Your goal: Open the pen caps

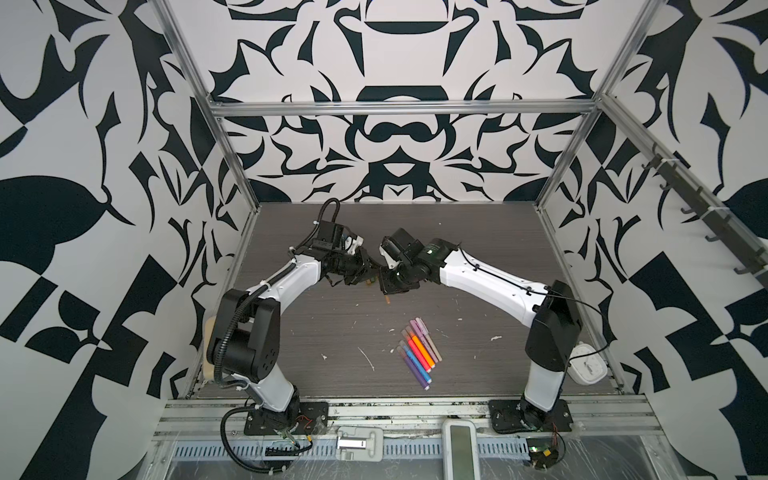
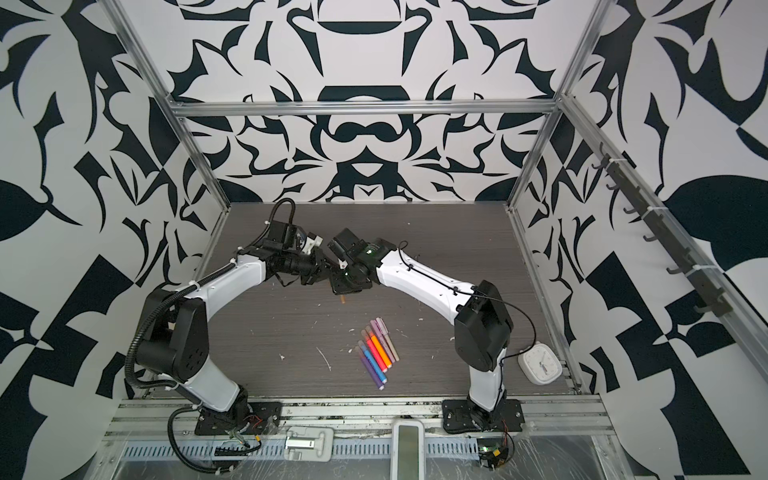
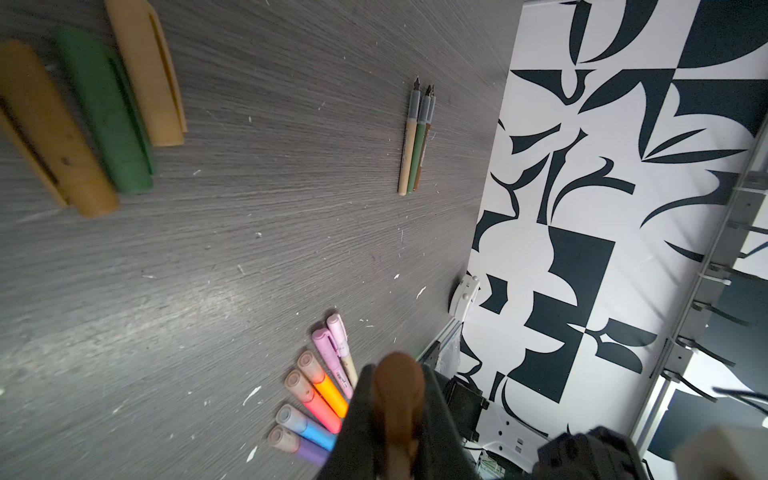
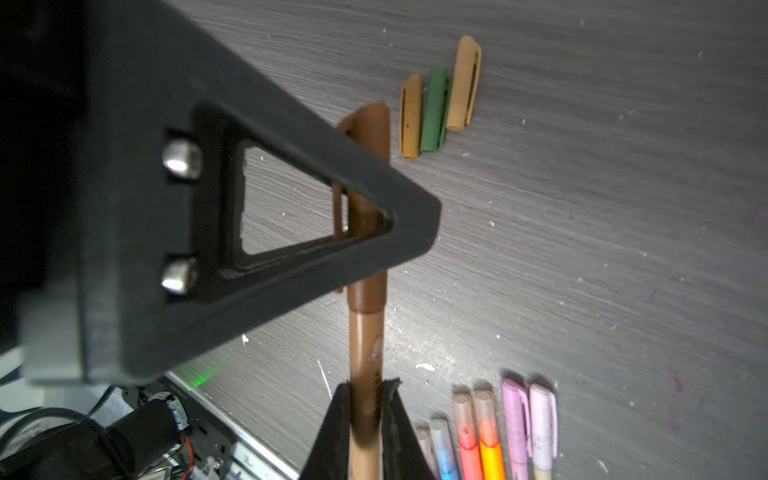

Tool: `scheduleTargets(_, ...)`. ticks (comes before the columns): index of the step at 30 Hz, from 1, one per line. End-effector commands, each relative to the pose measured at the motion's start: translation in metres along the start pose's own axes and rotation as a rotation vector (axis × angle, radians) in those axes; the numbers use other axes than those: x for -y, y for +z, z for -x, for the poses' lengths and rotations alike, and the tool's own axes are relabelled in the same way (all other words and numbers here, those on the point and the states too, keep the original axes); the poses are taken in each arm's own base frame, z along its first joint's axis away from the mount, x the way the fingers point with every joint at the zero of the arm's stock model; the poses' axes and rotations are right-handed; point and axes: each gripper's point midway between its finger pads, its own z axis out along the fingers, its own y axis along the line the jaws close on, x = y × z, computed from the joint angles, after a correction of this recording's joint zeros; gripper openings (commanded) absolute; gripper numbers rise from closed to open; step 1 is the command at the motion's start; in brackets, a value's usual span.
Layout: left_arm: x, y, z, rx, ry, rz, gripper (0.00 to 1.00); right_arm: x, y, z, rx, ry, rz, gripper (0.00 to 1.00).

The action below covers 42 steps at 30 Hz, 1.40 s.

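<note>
On the grey wood-grain tabletop [image 1: 332, 332], 3 loose caps [image 4: 434, 110] lie together and 3 bare pens [image 3: 415, 141] lie well apart. 6 capped markers [image 1: 419, 351] wait. The left gripper [image 3: 399, 399] pinches the brown cap [image 4: 368, 291], the right gripper [image 4: 365, 415] stands part open around its pen body [image 4: 365, 345], and that cap is not yet off.

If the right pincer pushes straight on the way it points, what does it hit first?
Most likely the left pincer, clamped on the brown cap of the pen just ahead; depth is unclear.
</note>
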Motion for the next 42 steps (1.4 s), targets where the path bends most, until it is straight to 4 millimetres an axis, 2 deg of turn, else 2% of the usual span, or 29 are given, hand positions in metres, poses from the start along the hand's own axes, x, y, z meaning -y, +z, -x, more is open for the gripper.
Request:
scheduleTargets(1, -0.001, 0.001, -0.004, -0.018, -0.009, -0.005, 0.0, 0.003, -0.007, 0.009, 0.048, 0.008, -0.003, 0.12)
scheduleTargets(8, -0.001, 0.001, -0.005, -0.02, -0.008, -0.004, 0.0, -0.013, 0.0, -0.001, -0.015, -0.039, 0.098, 0.28)
scheduleTargets(18, 0.001, 0.0, -0.006, -0.024, -0.002, -0.008, 0.0, -0.022, 0.003, 0.001, -0.022, -0.039, 0.139, 0.25)
scheduleTargets(24, 0.005, -0.002, -0.006, -0.025, 0.005, -0.015, 0.0, -0.018, 0.01, -0.004, -0.044, -0.018, 0.128, 0.24)
scheduleTargets(27, 0.005, -0.002, -0.007, -0.026, 0.006, -0.014, 0.0, -0.016, 0.012, -0.006, -0.049, -0.008, 0.125, 0.18)
scheduleTargets(30, 0.004, -0.003, -0.007, -0.026, 0.005, -0.012, 0.0, -0.014, 0.011, -0.006, -0.039, -0.005, 0.117, 0.0)
scheduleTargets(33, 0.002, -0.003, -0.008, -0.026, 0.0, -0.009, 0.0, -0.011, 0.009, -0.006, -0.028, -0.007, 0.107, 0.0)
scheduleTargets(37, -0.004, -0.012, 0.012, 0.018, -0.01, 0.001, 0.0, -0.003, 0.005, -0.021, -0.059, -0.002, 0.093, 0.0)
scheduleTargets(39, -0.015, -0.021, 0.034, 0.067, -0.025, 0.015, 0.0, -0.005, 0.004, -0.042, -0.108, -0.009, 0.117, 0.0)
scheduleTargets(42, -0.039, -0.041, 0.076, 0.16, -0.077, 0.034, 0.0, -0.008, -0.002, -0.09, -0.183, -0.047, 0.142, 0.0)
